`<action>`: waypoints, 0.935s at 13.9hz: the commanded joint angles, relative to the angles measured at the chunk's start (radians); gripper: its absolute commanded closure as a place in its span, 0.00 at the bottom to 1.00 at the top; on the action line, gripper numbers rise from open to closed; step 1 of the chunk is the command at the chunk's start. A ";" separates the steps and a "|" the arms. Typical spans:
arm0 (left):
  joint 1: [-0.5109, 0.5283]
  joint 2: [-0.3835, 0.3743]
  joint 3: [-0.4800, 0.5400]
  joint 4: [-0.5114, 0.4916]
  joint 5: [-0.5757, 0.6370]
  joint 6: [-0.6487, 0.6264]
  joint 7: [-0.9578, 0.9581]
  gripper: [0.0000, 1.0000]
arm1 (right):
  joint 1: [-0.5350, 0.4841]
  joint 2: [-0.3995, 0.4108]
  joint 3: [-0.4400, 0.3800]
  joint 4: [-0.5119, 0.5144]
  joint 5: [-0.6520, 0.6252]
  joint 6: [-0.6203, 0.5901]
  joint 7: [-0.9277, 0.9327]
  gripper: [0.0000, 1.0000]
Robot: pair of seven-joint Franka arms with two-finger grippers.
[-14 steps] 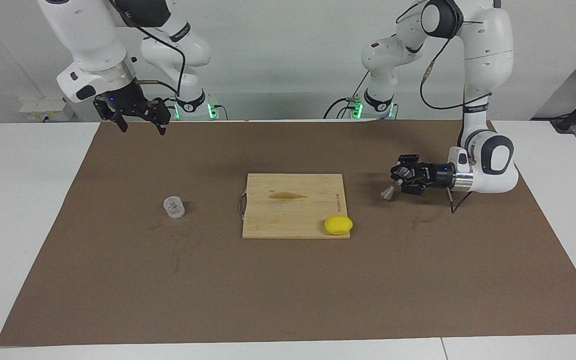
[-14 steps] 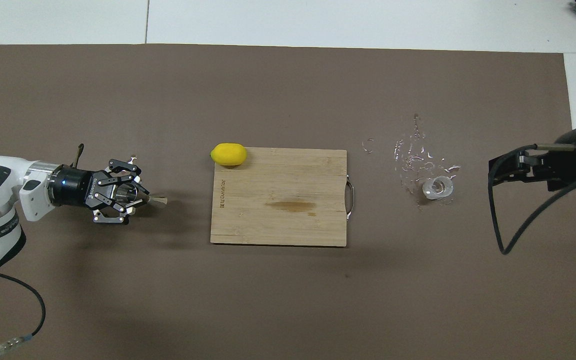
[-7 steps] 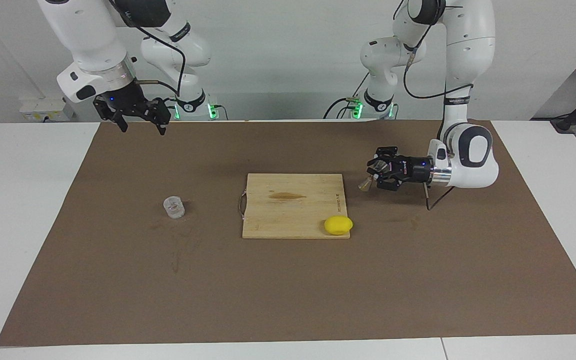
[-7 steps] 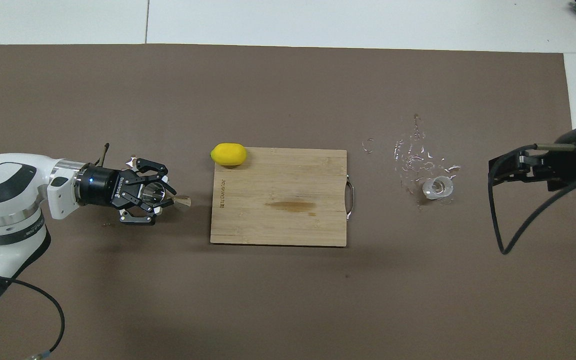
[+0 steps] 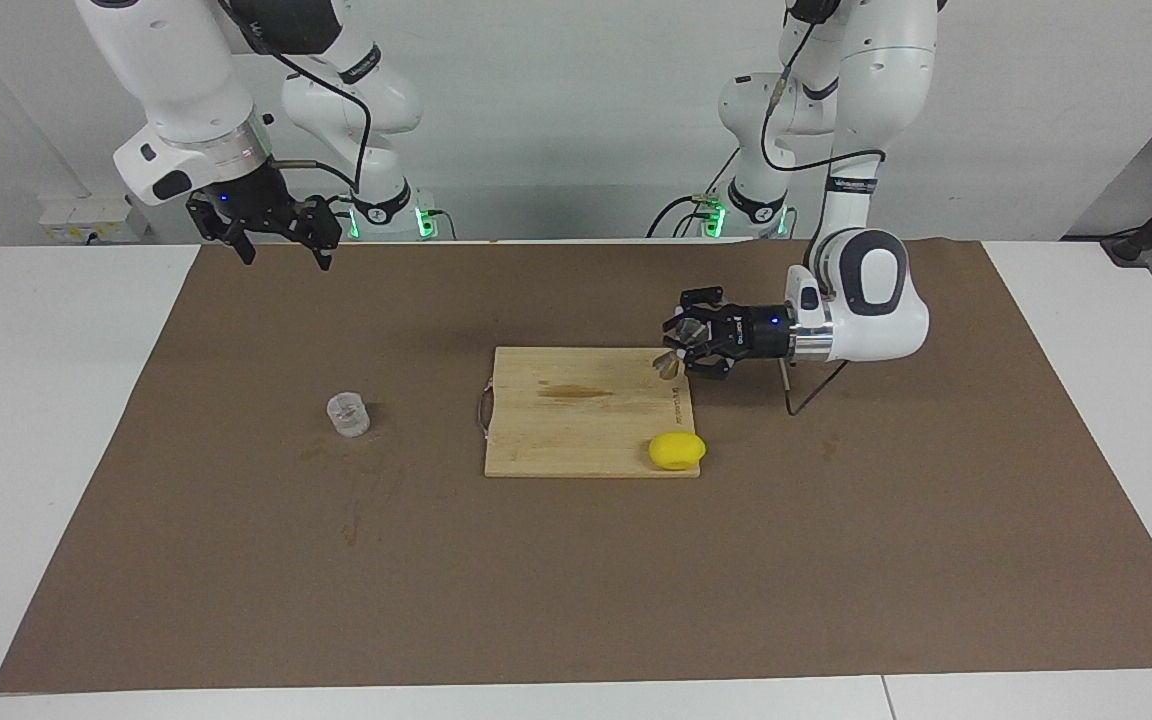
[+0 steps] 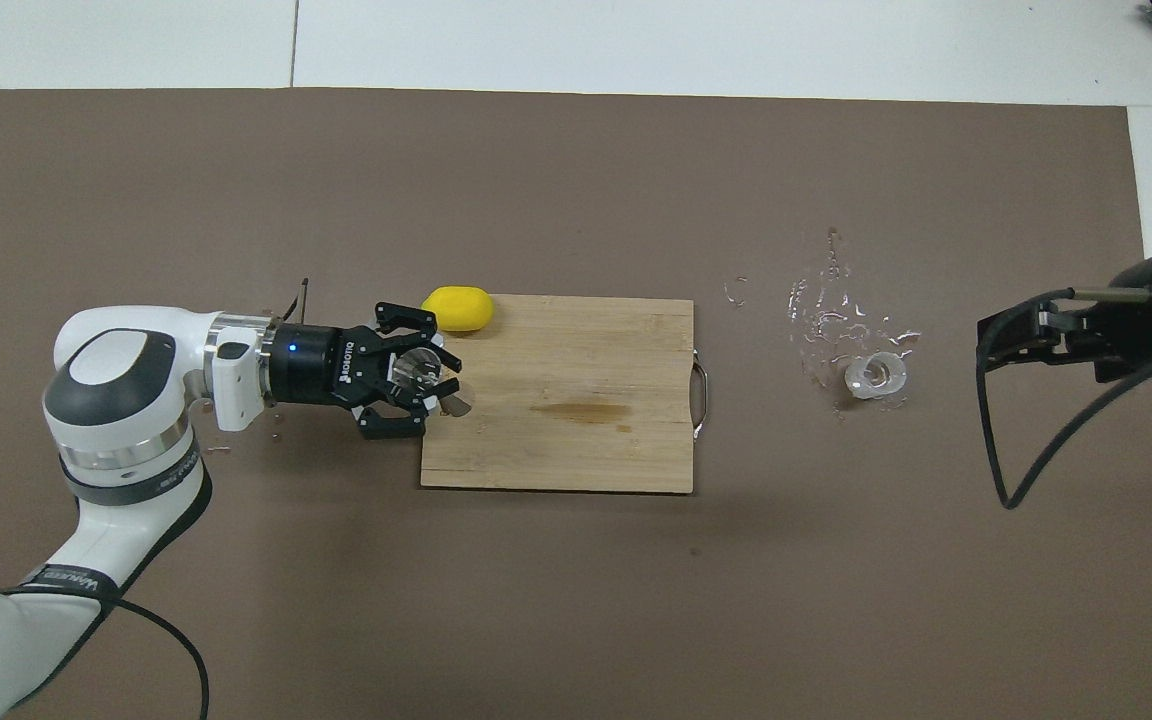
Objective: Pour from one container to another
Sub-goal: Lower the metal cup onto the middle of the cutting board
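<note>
Cup (image 5: 348, 414): one small clear glass cup. It stands upright on the brown mat (image 5: 576, 580), toward the right arm's end of the table, well apart from the board. I cannot tell if there is anything in it.

Drops (image 6: 826, 310): wet, shiny drops lie on the mat around the cup and a bit farther from the robots.

Jigger (image 5: 668, 364): one small silver metal jigger. The left gripper holds it. It is held about upright and hangs over the board's edge at the left arm's end. What is in it is hard to see; it may have nothing in it.

Left gripper (image 5: 688, 342): its fingers pinch the jigger. It lies flat up in the air, pointing toward the right arm's end of the table.

Right gripper (image 5: 281, 250): it waits up in the air over the mat, at the right arm's end. Its fingers are spread apart and hold nothing.

Board (image 5: 576, 420): one wooden cutting board, flat in the middle of the mat. It has a dark stain (image 5: 576, 392) on it and a metal handle (image 5: 482, 408) on the side that faces the cup.

Lemon (image 5: 677, 450): one yellow lemon. It sits at the board's corner, half on it, at the left arm's end and farther from the robots than the jigger.

Count: one cup, one jigger, one board, one lemon, two grippers.
</note>
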 commanded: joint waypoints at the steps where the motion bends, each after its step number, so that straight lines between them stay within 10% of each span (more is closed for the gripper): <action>1: -0.081 -0.040 0.015 -0.035 -0.071 0.086 -0.021 0.78 | -0.012 -0.009 0.008 -0.003 -0.006 -0.007 0.011 0.00; 13: -0.414 0.012 0.015 -0.007 -0.441 0.569 0.257 0.73 | -0.012 -0.009 0.008 -0.003 -0.005 -0.007 0.011 0.00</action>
